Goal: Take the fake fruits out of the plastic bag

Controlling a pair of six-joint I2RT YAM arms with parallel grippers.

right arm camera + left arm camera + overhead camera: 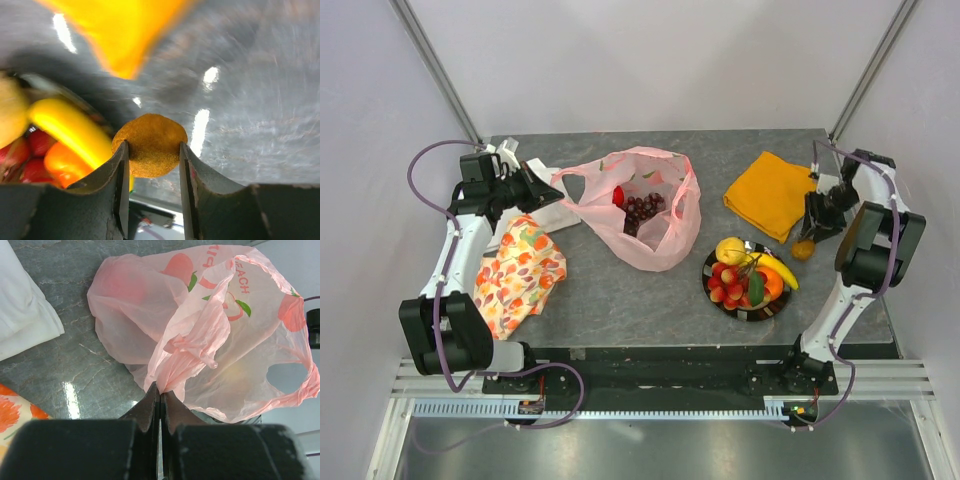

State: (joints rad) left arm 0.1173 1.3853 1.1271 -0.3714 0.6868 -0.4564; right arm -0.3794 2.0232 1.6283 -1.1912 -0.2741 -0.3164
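Right wrist view: the orange cloth (125, 30) at twelve o'clock and the worktop (260, 100) are blurred. From above, the plastic bag (655, 245) partly hides the grape bunch (642, 208).

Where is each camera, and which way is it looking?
Top camera: high behind the bases, looking down on the table; the left arm and right arm both show.
Left wrist: rides the left arm, looking along the left tool, shut on the pink bag.
Right wrist: rides the right arm, looking along the right tool, gripping the brown fruit.
Shared: top and left wrist views both show the pink bag.
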